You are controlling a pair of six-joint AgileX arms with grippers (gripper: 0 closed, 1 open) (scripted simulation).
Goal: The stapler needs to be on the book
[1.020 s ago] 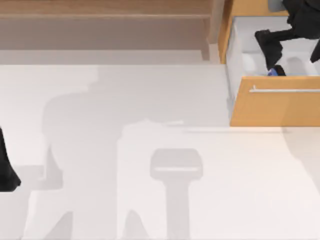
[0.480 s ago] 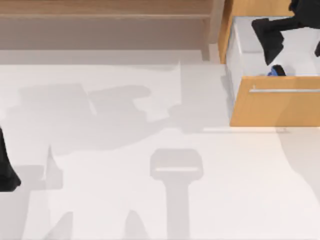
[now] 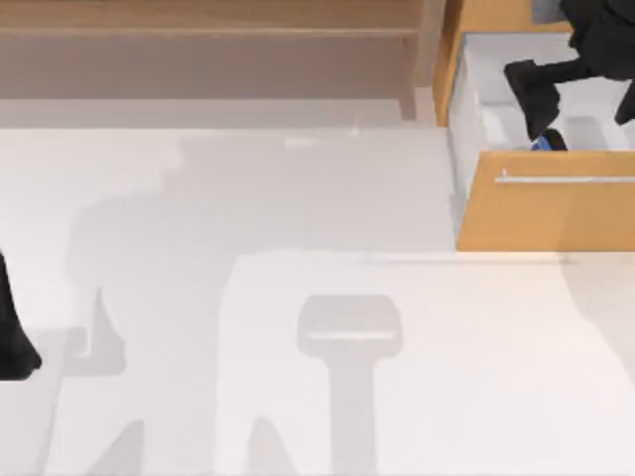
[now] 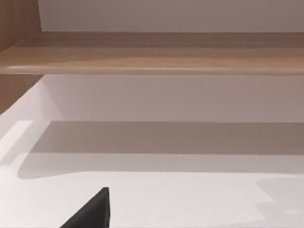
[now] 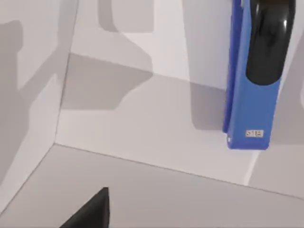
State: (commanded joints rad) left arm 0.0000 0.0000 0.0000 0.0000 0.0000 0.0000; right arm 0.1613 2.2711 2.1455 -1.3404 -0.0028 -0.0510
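The stapler (image 3: 542, 143) lies in the open drawer (image 3: 556, 210), under the right gripper (image 3: 541, 104) reaching down over it; its grip cannot be told. The left arm (image 3: 12, 332) sits parked at the counter's (image 3: 298, 347) left edge.

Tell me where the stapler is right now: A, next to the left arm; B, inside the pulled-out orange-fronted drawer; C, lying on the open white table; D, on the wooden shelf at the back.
B. The blue and black stapler lies inside the white interior of the open drawer, just behind its orange front, with the right pincer over it; the left pincer sits parked at the table's left edge.
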